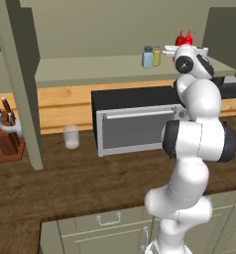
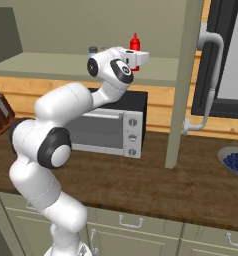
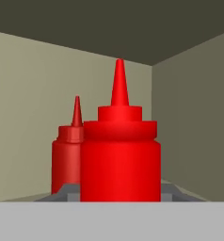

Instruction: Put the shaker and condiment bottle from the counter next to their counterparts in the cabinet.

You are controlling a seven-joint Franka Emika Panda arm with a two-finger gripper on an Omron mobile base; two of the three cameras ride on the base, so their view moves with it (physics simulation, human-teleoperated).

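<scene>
Hidden: second red bottle [image 3: 67, 160] partly covered by the nearer condiment bottle [image 3: 121, 155].
Tool [image 3: 121, 194]: clamped on the condiment bottle, fingertips mostly cut off.
Shelf: shaker [image 1: 147, 57] beside yellowish shaker [image 1: 156, 56].

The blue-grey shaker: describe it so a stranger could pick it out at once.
Start at the olive-beige wall cabinet and follow its wide pale shelf above the black microwave. Near the shelf's right part two small shakers stand side by side, left of the red bottles. The blue-grey shaker is the left one, pale and translucent with a grey cap, while its neighbour, the yellowish shaker, is tinted yellow.
</scene>
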